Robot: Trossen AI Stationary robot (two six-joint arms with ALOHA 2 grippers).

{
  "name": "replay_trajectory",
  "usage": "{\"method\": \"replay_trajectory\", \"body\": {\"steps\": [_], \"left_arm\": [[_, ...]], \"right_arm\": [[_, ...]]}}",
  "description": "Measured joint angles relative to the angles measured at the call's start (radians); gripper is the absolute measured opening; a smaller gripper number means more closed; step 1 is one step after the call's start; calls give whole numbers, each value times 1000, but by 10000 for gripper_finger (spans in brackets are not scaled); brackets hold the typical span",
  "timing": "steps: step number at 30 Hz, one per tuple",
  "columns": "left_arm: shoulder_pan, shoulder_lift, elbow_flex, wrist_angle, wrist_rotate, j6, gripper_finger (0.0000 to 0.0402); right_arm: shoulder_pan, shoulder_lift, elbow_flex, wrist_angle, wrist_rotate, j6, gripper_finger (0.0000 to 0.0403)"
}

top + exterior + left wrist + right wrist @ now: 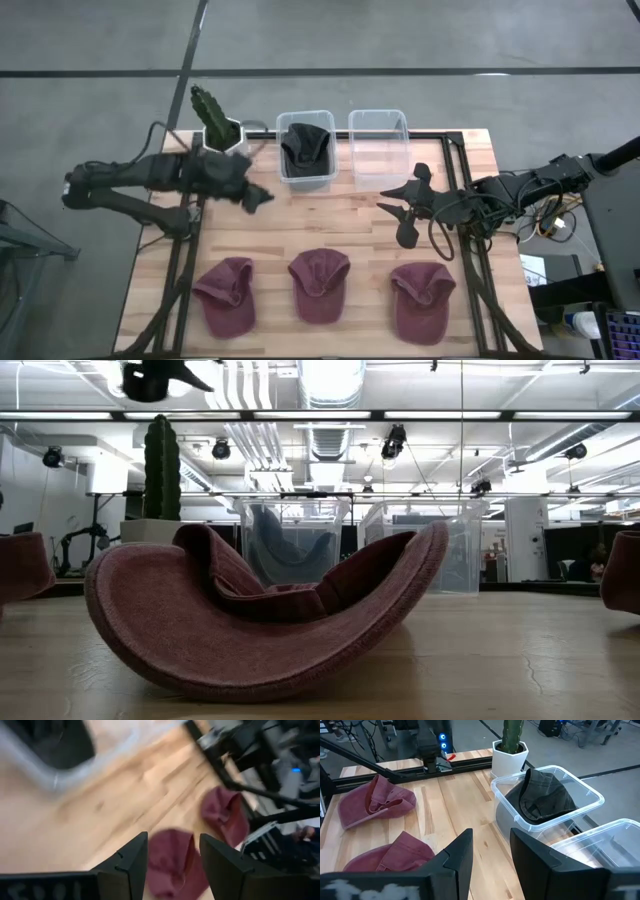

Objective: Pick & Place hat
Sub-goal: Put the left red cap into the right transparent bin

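Observation:
Three maroon hats lie crown-down along the near edge: left (228,295), middle (320,285) and right (422,300). The middle one fills the low view (260,610). A dark hat (306,145) lies in the left clear bin (284,172). The right clear bin (378,148) beside it holds nothing. My left gripper (262,197) hangs open above the table, near the left bin, with nothing between its fingers (172,845). My right gripper (398,210) hangs open above the table in front of the right bin, also with nothing between its fingers (490,840).
A cactus in a white pot (215,125) stands at the far left, beside the bins. Black frame rails (185,260) run along the table's left and right sides. Bare wood lies between the bins and the row of hats.

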Motion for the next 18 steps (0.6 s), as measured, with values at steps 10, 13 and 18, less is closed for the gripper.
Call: {"method": "replay_trajectory", "body": {"steps": [10, 13, 18], "left_arm": [[-352, 54, -2, -256, -232, -500, 170], [-420, 71, -2, -272, -230, -602, 170], [-520, 97, -2, -279, -224, -730, 170]], "right_arm": [[0, 0, 0, 0, 0, 2, 123], [0, 0, 0, 0, 0, 3, 123], [0, 0, 0, 0, 0, 4, 123]]}}
